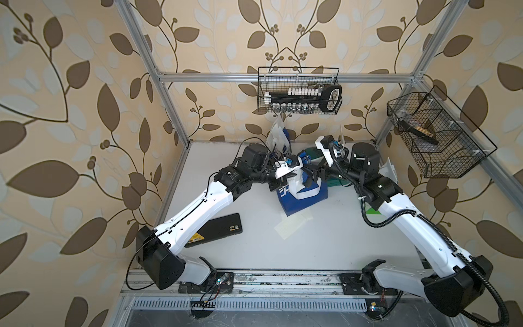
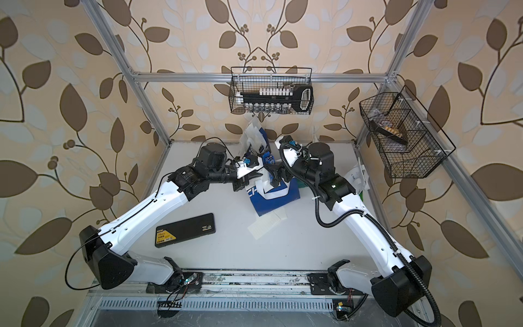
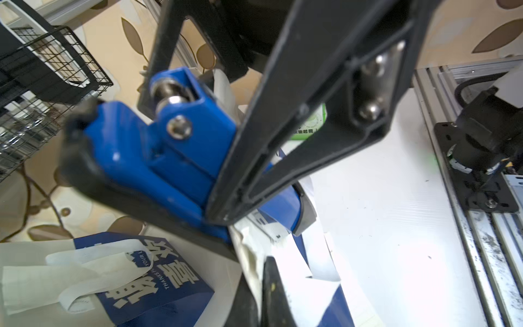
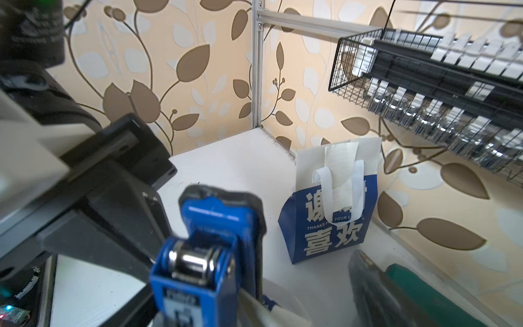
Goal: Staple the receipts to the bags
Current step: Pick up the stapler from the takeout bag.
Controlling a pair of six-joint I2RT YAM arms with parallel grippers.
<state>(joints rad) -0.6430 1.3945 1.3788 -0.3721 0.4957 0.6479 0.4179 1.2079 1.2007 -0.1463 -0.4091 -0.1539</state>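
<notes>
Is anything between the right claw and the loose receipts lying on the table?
Yes. The blue-and-white bag sits between the right claw and the loose receipts, which lie on the table on its near side. The right claw holds the blue stapler at the bag's top.

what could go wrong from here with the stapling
The white slip in the mouth of the blue stapler looks crumpled, so a staple may miss the blue-and-white bag. The left pincer is clamped on the stapler right at that bag; a sideways pull could drag or tip it.
</notes>
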